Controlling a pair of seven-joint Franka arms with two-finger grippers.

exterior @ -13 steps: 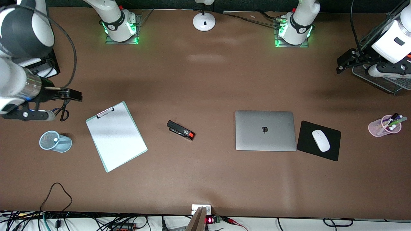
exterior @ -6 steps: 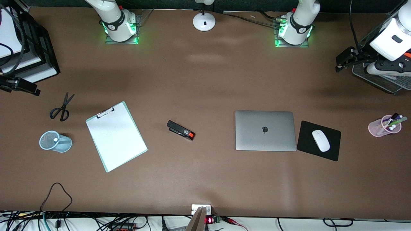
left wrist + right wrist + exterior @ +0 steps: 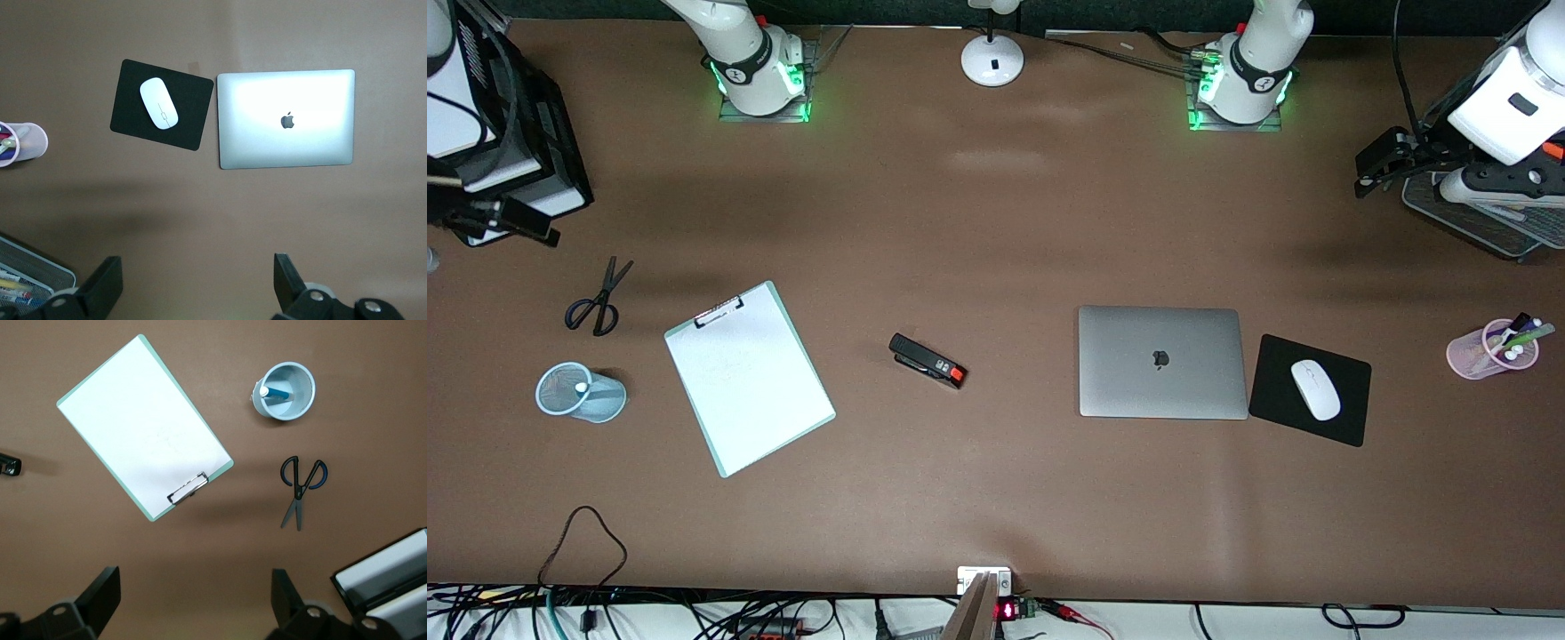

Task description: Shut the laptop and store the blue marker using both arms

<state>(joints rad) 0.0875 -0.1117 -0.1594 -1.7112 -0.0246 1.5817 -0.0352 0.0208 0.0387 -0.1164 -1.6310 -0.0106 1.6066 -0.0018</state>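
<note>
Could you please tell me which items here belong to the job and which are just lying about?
Job: closed silver-grey laptop; sky-blue marker in the pale blue mesh cup; left arm's jaws and right arm's jaws, open, one at each table end.
Lying about: white clipboard; black scissors; black stapler; white mouse on black pad; pink pen cup.

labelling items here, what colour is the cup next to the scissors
Pale blue cup, seen best in the right wrist view, with the blue marker inside it.
</note>
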